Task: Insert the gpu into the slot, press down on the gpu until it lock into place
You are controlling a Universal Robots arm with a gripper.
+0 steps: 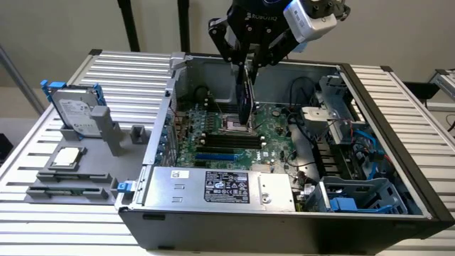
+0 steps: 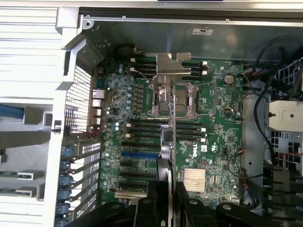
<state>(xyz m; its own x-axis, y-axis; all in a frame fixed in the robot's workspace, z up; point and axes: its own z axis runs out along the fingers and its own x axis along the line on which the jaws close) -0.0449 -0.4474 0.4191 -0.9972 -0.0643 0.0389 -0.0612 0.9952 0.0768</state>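
My gripper [image 1: 248, 65] is shut on the top edge of the gpu [image 1: 246, 101], a thin black card hanging upright on edge inside the open computer case. The card's lower end hovers above the processor socket and the black memory slots [image 1: 229, 142], clear of the board. The blue slot [image 1: 215, 157] lies lower on the motherboard, towards the power supply, with nothing in it. In the wrist view the gpu [image 2: 169, 142] shows edge-on between my fingers [image 2: 152, 208], its silver bracket [image 2: 173, 64] at the far end. The blue slot [image 2: 140, 153] lies beside the card, running crosswise to it.
A silver power supply [image 1: 220, 186] borders the board's near side. Cables [image 1: 302, 154] and a blue drive cage [image 1: 355, 197] take up the exterior view's right. Outside the case on the left, a grey hard drive [image 1: 74, 114] stands in a holder above a processor chip [image 1: 66, 156].
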